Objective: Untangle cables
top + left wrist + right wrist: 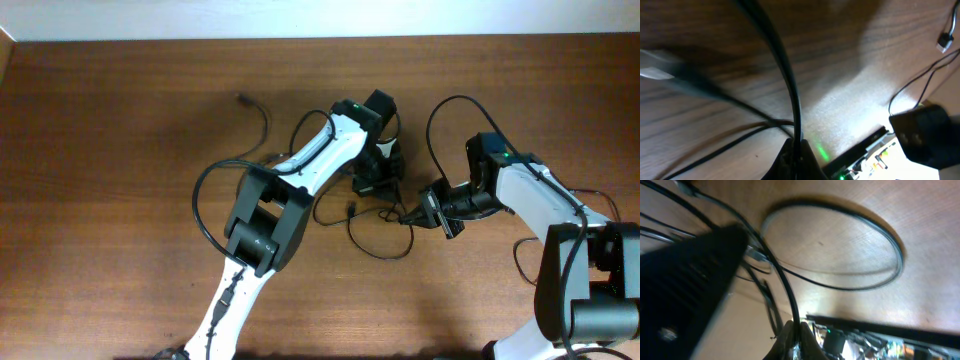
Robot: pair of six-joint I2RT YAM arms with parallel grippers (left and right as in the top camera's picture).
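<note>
The cables (pixel 352 208) are thin black wires that lie in loose loops on the brown table between the two arms. One strand runs off to a small plug (pixel 243 98) at the upper left. My left gripper (pixel 383 188) is shut on a black cable (pixel 786 75) that rises from between its jaws. My right gripper (pixel 408 217), just right of the tangle, is shut on another black strand (pixel 786 292). The two grippers are close together. A wide cable loop (pixel 892 240) lies flat on the wood beyond the right jaws, and a metal-tipped plug (pixel 757 255) shows beside them.
The wooden table (pixel 110 200) stretches wide to the left. Thicker arm cables arch over each arm (pixel 205 185) (pixel 445 105). A pale strip (pixel 300 18) runs along the table's far edge. Another small plug (pixel 943 42) lies at the upper right of the left wrist view.
</note>
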